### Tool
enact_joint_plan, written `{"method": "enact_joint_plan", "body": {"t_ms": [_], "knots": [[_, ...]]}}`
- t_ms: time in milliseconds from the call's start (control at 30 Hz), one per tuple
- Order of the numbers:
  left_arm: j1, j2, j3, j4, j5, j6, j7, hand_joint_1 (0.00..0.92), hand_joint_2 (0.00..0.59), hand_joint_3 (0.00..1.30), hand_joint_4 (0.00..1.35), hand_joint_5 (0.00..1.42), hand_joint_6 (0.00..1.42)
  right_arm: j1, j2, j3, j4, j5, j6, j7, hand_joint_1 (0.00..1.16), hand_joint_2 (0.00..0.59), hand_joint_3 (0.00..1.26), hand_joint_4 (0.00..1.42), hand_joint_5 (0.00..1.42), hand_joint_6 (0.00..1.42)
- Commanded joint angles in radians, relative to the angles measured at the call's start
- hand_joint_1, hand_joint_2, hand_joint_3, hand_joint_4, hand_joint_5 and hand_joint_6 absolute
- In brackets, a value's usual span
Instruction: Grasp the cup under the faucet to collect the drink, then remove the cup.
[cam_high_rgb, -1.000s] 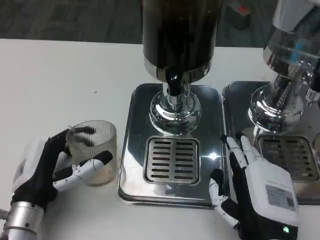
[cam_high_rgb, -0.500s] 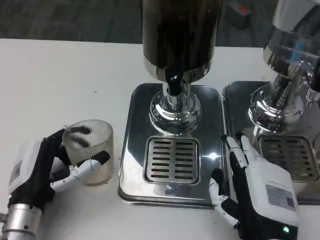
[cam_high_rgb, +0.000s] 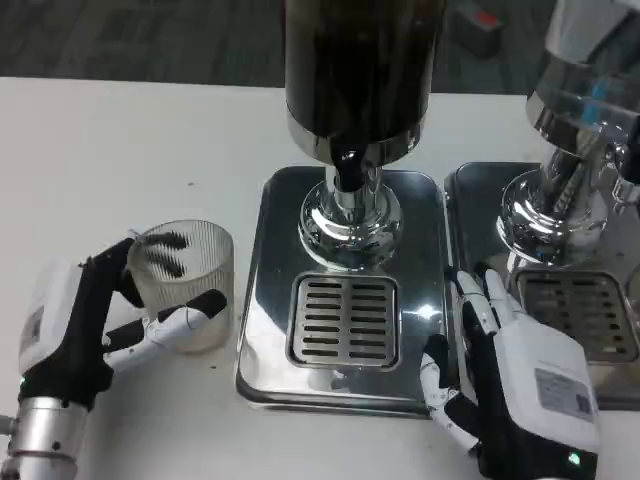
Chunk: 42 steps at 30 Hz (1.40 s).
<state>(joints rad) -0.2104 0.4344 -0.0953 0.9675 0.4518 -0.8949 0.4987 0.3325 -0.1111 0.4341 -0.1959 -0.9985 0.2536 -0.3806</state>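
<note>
Head view: my left hand has the cup in its grasp, fingers wrapped around the ribbed clear wall, dark fingertips showing through the far side and a finger across the front near the base. Compared with a second ago, the cup sits a little higher in the picture, and my wrist has turned so the hand stands more upright behind it. Half a second ago it had drifted slightly left, so I read this as me adjusting and beginning to carry it rather than a clean move. The cup is on or just above the white table, beside the left edge of the steel drip tray and not yet on it. The faucet hangs over the grate, well to the right of the cup, so collecting has not begun. My right hand rests between the two trays, fingers loosely extended, holding nothing. Next, I judge, the cup must cross the tray lip without tipping.
</note>
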Motion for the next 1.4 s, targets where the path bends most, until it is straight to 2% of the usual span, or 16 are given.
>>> {"method": "enact_joint_plan", "body": {"t_ms": [33,200,667,767,900,1067,1233,1367,1400], "knots": [[-0.042,0.008,-0.018,-0.027,0.043,-0.034,0.028,0.392,0.11,0.53,0.61,0.84,0.82,-0.004,0.007,-0.007,0.003,-0.002,0.004,-0.025,0.43,0.577,0.12,0.03,0.12,0.18],[-0.099,-0.016,-0.068,-0.004,0.096,-0.027,0.027,0.392,0.11,0.53,0.61,0.84,0.83,0.006,0.017,-0.007,-0.002,-0.015,0.018,-0.05,0.43,0.577,0.12,0.03,0.09,0.07],[-0.264,-0.084,-0.196,0.136,0.177,-0.003,0.043,0.392,0.11,0.52,0.61,0.84,0.83,0.031,0.051,-0.005,-0.014,-0.027,0.053,-0.09,0.43,0.577,0.12,0.03,0.09,0.07],[-0.283,-0.092,-0.246,0.137,0.232,0.003,0.095,0.392,0.11,0.52,0.61,0.84,0.83,0.034,0.057,-0.006,-0.015,-0.026,0.059,-0.095,0.43,0.577,0.12,0.03,0.09,0.07],[-0.297,-0.111,-0.281,0.144,0.264,0.017,0.145,0.392,0.11,0.52,0.6,0.83,0.82,0.035,0.057,0.002,-0.021,-0.049,0.065,-0.096,0.43,0.577,0.12,0.03,0.09,0.07],[-0.309,-0.128,-0.306,0.163,0.281,0.044,0.188,0.382,0.118,0.47,0.54,0.78,0.71,0.035,0.06,0.001,-0.022,-0.05,0.069,-0.092,0.43,0.577,0.12,0.03,0.09,0.08],[-0.306,-0.123,-0.329,0.177,0.29,0.056,0.214,0.37,0.115,0.44,0.51,0.74,0.64,0.037,0.064,-0.001,-0.024,-0.044,0.072,-0.095,0.43,0.577,0.12,0.03,0.09,0.08],[-0.297,-0.116,-0.328,0.177,0.288,0.055,0.225,0.282,0.083,0.37,0.45,0.67,0.54,0.037,0.063,-0.001,-0.024,-0.043,0.072,-0.093,0.43,0.577,0.12,0.03,0.09,0.08],[-0.293,-0.113,-0.327,0.175,0.288,0.054,0.23,0.249,0.072,0.34,0.39,0.65,0.51,0.035,0.061,0.001,-0.022,-0.046,0.071,-0.092,0.43,0.577,0.12,0.03,0.09,0.08]]}}
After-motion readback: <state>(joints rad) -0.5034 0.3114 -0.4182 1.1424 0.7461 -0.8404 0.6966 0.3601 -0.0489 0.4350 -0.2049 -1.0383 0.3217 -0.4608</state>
